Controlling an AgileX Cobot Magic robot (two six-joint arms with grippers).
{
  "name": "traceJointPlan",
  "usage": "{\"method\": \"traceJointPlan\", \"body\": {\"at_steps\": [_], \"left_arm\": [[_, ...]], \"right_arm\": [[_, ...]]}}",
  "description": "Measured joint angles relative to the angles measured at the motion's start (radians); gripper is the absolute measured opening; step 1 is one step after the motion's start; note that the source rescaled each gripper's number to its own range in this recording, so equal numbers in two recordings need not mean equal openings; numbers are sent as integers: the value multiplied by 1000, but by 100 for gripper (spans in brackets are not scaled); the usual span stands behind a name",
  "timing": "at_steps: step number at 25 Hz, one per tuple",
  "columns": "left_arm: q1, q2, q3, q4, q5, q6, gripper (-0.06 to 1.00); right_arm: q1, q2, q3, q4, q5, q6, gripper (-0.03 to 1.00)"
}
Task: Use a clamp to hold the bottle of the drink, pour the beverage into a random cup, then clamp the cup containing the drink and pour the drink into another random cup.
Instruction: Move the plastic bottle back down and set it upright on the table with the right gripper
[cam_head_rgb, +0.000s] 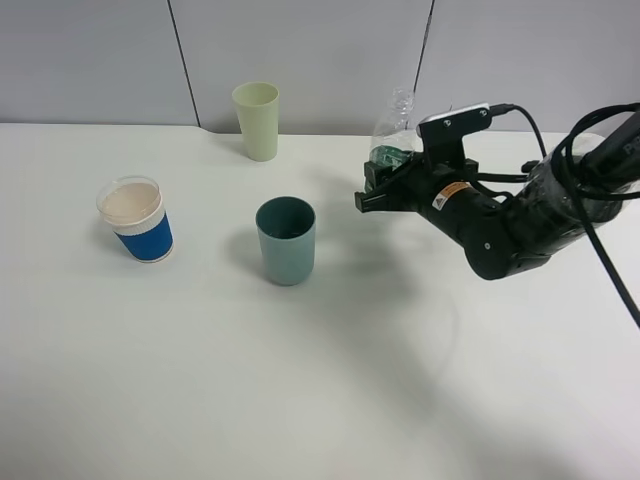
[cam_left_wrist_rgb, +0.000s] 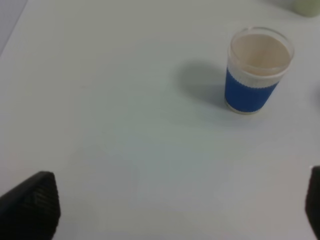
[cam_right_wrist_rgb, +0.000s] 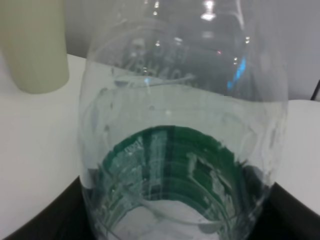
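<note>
My right gripper (cam_head_rgb: 385, 182) is shut on the bottle of the drink (cam_head_rgb: 392, 128), a clear bottle with a dark green label. It holds the bottle nearly upright, above the table, right of the teal-green cup (cam_head_rgb: 286, 240). In the right wrist view the bottle (cam_right_wrist_rgb: 180, 125) fills the frame, with clear beverage (cam_right_wrist_rgb: 170, 112) in its lower part and dark jaws at both lower corners. The blue-sleeved paper cup (cam_head_rgb: 138, 220) stands at the left and also shows in the left wrist view (cam_left_wrist_rgb: 257, 70). My left gripper (cam_left_wrist_rgb: 175, 205) is open over bare table near that cup; the high view does not show it.
A taller pale yellow-green tumbler (cam_head_rgb: 256, 120) stands at the back of the white table (cam_head_rgb: 300, 400), close to the grey wall panels; it also shows beside the bottle (cam_right_wrist_rgb: 32, 45). The right arm's black cables (cam_head_rgb: 600, 250) trail off to the right.
</note>
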Motion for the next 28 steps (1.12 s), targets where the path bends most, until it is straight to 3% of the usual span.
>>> {"method": "traceJointPlan", "body": {"at_steps": [8,10,14,16,20,28], "left_arm": [[0,0,0,0,0,0,100],[0,0,0,0,0,0,100],[0,0,0,1,0,0,100],[0,0,0,1,0,0,100],[0,0,0,1,0,0,100],[0,0,0,1,0,0,100]], "right_arm": [[-15,60,-1,0,-48,-33,0],[-15,60,-1,0,-49,-44,21],[-15,61,0,0,-82,-70,80],[-15,61,1,0,-109,-72,92],[-15,58,2,0,-127,-70,99],[-15,-50,4,30,-96,-69,100]]}}
